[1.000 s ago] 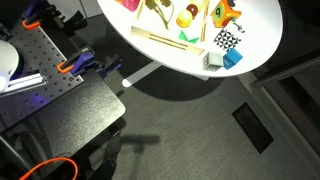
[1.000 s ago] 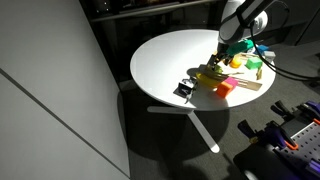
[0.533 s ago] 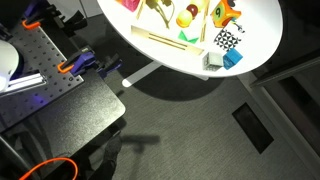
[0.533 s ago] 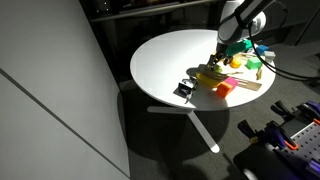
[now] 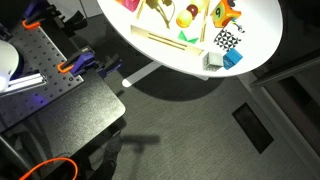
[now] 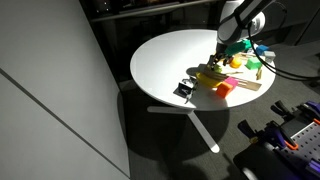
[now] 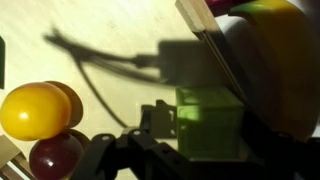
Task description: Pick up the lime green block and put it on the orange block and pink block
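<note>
In the wrist view the lime green block (image 7: 210, 122) lies on the pale table between my two dark fingers. My gripper (image 7: 205, 140) is open around it and not yet shut on it, low at the table. In an exterior view my gripper (image 6: 221, 62) hangs over the cluster of toys. A small magenta-pink block (image 6: 237, 63) lies just beside it and an orange block (image 6: 225, 88) sits nearer the table's edge. The orange block (image 5: 228, 14) and a pink piece (image 5: 128, 4) also show in an exterior view at the top edge.
A yellow round piece (image 7: 35, 108) and a dark red one (image 7: 55, 155) lie left of the gripper. A wooden stick (image 7: 208, 38) and a large yellow-green shape (image 7: 272, 50) lie beyond the block. A checkered cube (image 5: 226, 40) and a blue block (image 5: 233, 58) stand near the round white table's edge (image 6: 150, 60).
</note>
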Available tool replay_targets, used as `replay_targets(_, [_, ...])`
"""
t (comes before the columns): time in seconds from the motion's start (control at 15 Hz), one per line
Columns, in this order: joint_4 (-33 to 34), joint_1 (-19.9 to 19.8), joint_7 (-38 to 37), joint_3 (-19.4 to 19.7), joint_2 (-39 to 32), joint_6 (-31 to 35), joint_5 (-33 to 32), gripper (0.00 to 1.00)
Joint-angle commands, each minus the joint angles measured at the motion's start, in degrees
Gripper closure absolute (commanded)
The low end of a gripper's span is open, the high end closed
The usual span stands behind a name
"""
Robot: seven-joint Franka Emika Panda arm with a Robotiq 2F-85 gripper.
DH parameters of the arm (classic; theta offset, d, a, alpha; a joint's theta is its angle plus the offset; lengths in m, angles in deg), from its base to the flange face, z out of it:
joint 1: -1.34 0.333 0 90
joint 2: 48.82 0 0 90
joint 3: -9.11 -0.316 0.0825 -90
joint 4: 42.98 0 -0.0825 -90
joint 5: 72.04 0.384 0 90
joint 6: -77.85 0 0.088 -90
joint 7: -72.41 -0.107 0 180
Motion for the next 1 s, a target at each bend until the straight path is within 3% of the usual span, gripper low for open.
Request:
replay_targets(0.0, [1.2, 0.0, -2.1, 0.4, -1.1, 0.4, -1.0, 0.43])
replay_targets(0.2, [1.4, 0.0, -2.6, 0.5, -1.1, 0.1, -0.9, 0.66])
replay_targets(0.93, [-1.0, 2.9, -8.0, 2.4, 4.6, -1.6, -3.0, 0.69])
